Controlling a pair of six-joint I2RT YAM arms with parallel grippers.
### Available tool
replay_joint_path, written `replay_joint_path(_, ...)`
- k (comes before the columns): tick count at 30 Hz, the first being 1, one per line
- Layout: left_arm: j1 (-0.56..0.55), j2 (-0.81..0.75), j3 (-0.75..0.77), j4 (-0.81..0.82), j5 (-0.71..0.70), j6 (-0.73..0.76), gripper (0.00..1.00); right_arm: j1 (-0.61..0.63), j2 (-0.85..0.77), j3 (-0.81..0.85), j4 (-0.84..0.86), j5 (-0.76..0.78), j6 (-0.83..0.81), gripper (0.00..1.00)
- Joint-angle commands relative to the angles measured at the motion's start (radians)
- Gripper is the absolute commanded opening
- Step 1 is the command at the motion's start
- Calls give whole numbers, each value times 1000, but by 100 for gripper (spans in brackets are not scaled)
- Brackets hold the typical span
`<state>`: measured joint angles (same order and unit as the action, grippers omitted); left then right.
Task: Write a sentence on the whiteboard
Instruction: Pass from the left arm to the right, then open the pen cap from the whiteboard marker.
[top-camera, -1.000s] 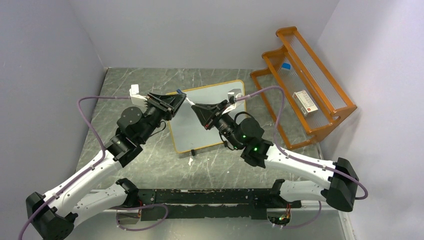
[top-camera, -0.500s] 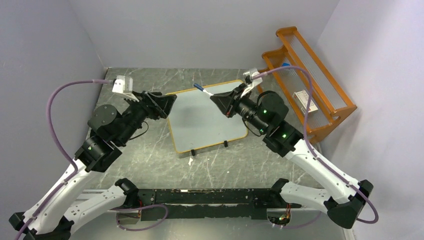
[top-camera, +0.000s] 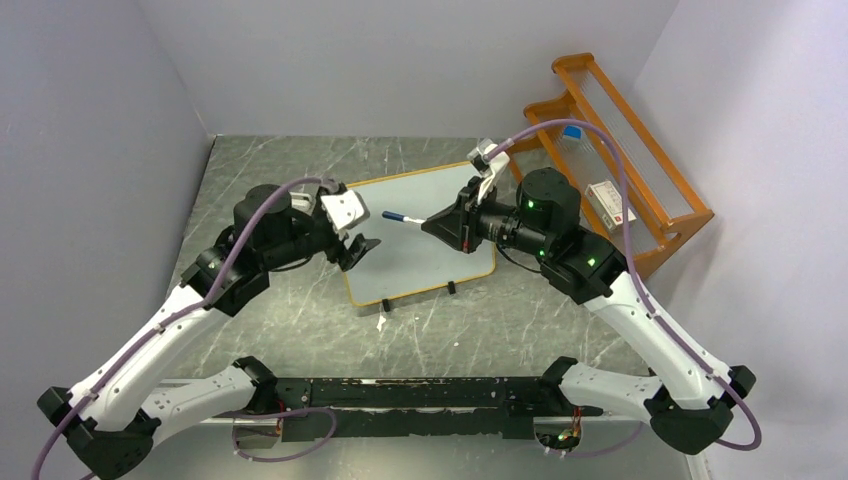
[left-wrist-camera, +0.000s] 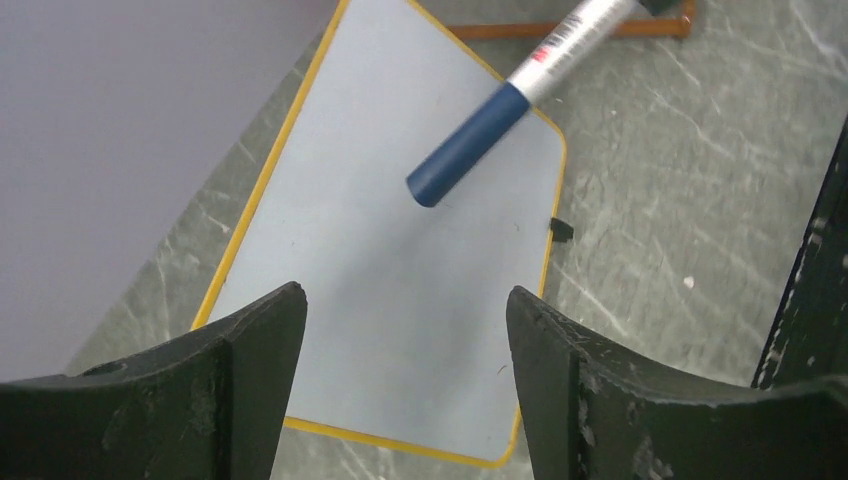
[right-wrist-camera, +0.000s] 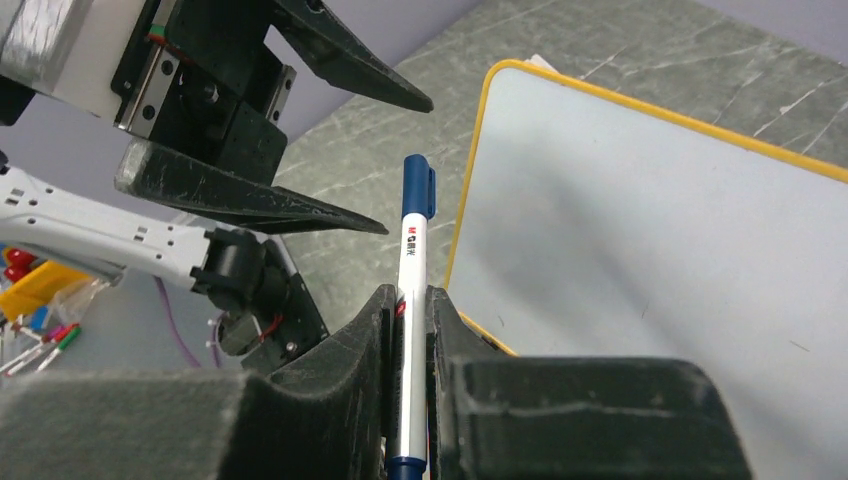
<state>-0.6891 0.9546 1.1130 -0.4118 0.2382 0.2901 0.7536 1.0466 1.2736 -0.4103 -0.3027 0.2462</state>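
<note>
A grey-green, marble-patterned table (top-camera: 250, 170) is enclosed by plain pale walls (top-camera: 400, 60) on 3 sides. An orange wooden rack (top-camera: 640, 150) with stepped tiers is set at the table's far right corner, along the right wall. A small white box (top-camera: 609, 203) with a red label is laid on the rack, and a clear item (top-camera: 572, 133) topped in blue is seen further back on it; what it is cannot be told. A marker (top-camera: 403, 216) with a white printed barrel is held clear of the table, its blue cap fitted and pointed left. A tiny white scrap (top-camera: 381, 322) is seen on the table nearer the front. In the right wrist view, blurred red and yellow bits (right-wrist-camera: 35, 290) are glimpsed at the lower left
</note>
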Motion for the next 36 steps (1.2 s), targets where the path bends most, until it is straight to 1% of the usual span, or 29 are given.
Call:
replay_joint_path(1,-7,-67,-53,58,152,226,77,-2,9,41,-93,-51,-22,0)
replay_joint_path(4,-11,-85,-96,125,190,274,75,-3,16,38,-97,-69,-22,0)
replay_joint_path(6,-14,-81,-98,139,208,298,75,-3,22,41,-99,-74,-20,0)
replay_joint_path(12,-39,-21,-50,123,214,359,71,-3,34,47,-89,-108,-6,0)
replay_joint_path(15,-65,2,-42,127,204,370,67,-3,36,43,-78,-120,4,0)
replay_joint_path(20,-132,30,-31,137,150,381,54,-3,40,40,-65,-126,17,0)
replay_joint_path(25,-161,31,-42,159,104,379,41,-3,41,35,-59,-127,25,0)
replay_joint_path(26,-163,33,-42,159,88,380,36,-3,40,34,-59,-125,27,0)
replay_joint_path(34,-171,6,-57,112,1,405,6,-3,20,26,-80,-116,20,0)
replay_joint_path(36,-171,-10,-67,102,-33,415,5,-4,8,21,-87,-123,19,0)
